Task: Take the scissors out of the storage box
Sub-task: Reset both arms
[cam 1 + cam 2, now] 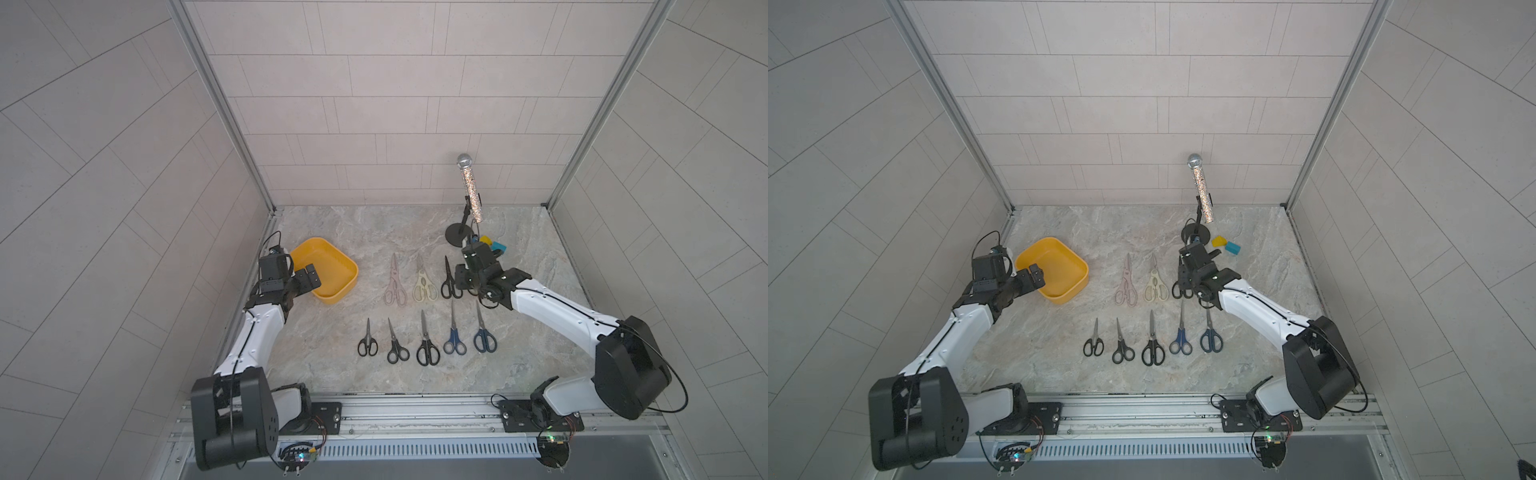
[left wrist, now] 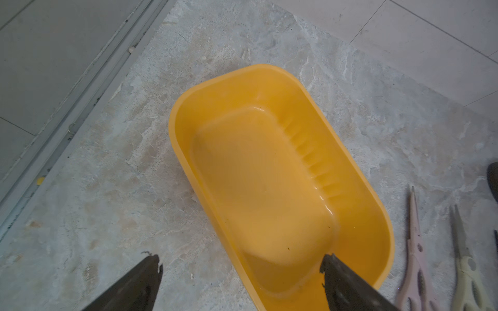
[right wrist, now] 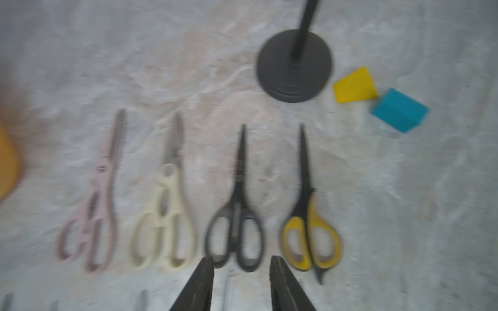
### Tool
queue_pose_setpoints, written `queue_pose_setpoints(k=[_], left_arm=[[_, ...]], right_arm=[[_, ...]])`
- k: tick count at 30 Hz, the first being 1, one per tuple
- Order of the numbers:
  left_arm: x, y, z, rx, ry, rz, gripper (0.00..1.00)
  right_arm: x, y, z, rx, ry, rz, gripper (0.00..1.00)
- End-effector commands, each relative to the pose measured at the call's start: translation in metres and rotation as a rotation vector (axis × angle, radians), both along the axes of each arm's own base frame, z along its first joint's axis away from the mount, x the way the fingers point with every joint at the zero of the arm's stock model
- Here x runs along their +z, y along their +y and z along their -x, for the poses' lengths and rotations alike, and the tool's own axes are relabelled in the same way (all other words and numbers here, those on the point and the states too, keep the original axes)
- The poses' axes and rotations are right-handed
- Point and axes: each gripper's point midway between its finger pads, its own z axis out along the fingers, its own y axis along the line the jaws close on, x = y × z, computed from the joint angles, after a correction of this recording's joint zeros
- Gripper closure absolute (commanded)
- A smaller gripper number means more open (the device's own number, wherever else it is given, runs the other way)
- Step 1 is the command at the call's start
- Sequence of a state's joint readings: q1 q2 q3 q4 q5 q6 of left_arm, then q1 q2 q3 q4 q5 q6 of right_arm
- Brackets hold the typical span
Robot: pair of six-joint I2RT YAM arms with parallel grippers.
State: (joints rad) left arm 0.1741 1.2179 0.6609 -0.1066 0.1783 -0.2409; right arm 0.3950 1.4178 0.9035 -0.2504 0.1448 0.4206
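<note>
The yellow storage box (image 1: pixel 337 258) (image 1: pixel 1067 259) (image 2: pixel 269 167) stands at the left with nothing inside. My left gripper (image 1: pixel 309 276) (image 2: pixel 240 262) hovers open over its near corner, one finger inside the rim and one outside. The scissors lie on the table in two rows. Pink shears (image 3: pixel 102 194), cream shears (image 3: pixel 167 215), a black pair (image 3: pixel 237 210) and a yellow-and-black pair (image 3: pixel 307 215) form the far row. Black pairs (image 1: pixel 424 332) and blue pairs (image 1: pixel 453 328) form the near row. My right gripper (image 3: pixel 241 262) (image 1: pixel 1183 278) is open just short of the far black pair's handles, holding nothing.
A glittery microphone (image 1: pixel 469 183) leans on a stand with a round black base (image 3: pixel 293 67) at the back right. A small yellow block (image 3: pixel 354 84) and a teal block (image 3: pixel 400 110) lie beside the base. Tiled walls enclose the table on three sides.
</note>
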Motion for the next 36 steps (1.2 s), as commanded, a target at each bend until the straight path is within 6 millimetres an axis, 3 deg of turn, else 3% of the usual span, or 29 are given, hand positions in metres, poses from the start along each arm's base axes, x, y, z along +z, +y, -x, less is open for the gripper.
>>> queue_pose_setpoints(k=[1, 4, 8, 12, 14, 15, 18, 21, 24, 27, 29, 30, 31, 36], left_arm=[[0.017, 0.001, -0.025, -0.027, -0.155, -0.088, 0.0], [0.007, -0.004, -0.029, -0.052, -0.193, -0.208, 0.0], [0.0, -0.007, -0.034, -0.037, -0.274, -0.295, 0.0], [-0.008, -0.004, -0.04, -0.012, -0.292, -0.29, 0.0], [-0.006, -0.008, -0.046, -0.03, -0.344, -0.319, 0.0], [-0.009, -0.008, -0.046, -0.028, -0.354, -0.329, 0.0], [-0.026, -0.011, -0.044, -0.032, -0.401, -0.346, 0.0], [-0.023, -0.014, -0.042, -0.03, -0.365, -0.373, 0.0], [-0.025, -0.019, -0.045, -0.056, -0.383, -0.384, 0.0], [-0.024, -0.02, -0.044, -0.061, -0.381, -0.382, 0.0], [-0.023, -0.023, -0.044, -0.074, -0.403, -0.382, 0.0], [-0.021, -0.024, -0.044, -0.077, -0.425, -0.381, 0.0], [-0.021, -0.024, -0.042, -0.079, -0.427, -0.38, 0.0], [-0.022, -0.021, -0.043, -0.061, -0.41, -0.385, 0.0]], right_arm=[[-0.002, -0.066, -0.009, -0.1, -0.077, 0.123, 0.62], [-0.004, -0.1, -0.014, -0.168, -0.093, 0.151, 0.63], [0.003, -0.129, -0.026, -0.196, -0.186, 0.368, 0.63], [-0.031, -0.154, -0.029, -0.241, -0.168, 0.405, 0.65], [-0.021, -0.153, -0.034, -0.221, -0.226, 0.394, 0.67], [-0.028, -0.153, -0.029, -0.215, -0.247, 0.38, 0.67], [-0.022, -0.15, -0.02, -0.21, -0.284, 0.348, 0.67], [-0.006, -0.132, -0.014, -0.157, -0.497, 0.247, 0.64], [-0.023, -0.142, -0.005, -0.216, -0.515, 0.227, 0.62], [-0.025, -0.141, -0.009, -0.198, -0.576, 0.204, 0.52], [-0.033, -0.135, -0.012, -0.146, -0.478, 0.192, 0.31], [-0.034, -0.132, -0.017, -0.126, -0.471, 0.187, 0.05], [-0.035, -0.131, -0.024, -0.118, -0.482, 0.186, 0.0], [-0.035, -0.144, -0.021, -0.2, -0.461, 0.2, 0.0]])
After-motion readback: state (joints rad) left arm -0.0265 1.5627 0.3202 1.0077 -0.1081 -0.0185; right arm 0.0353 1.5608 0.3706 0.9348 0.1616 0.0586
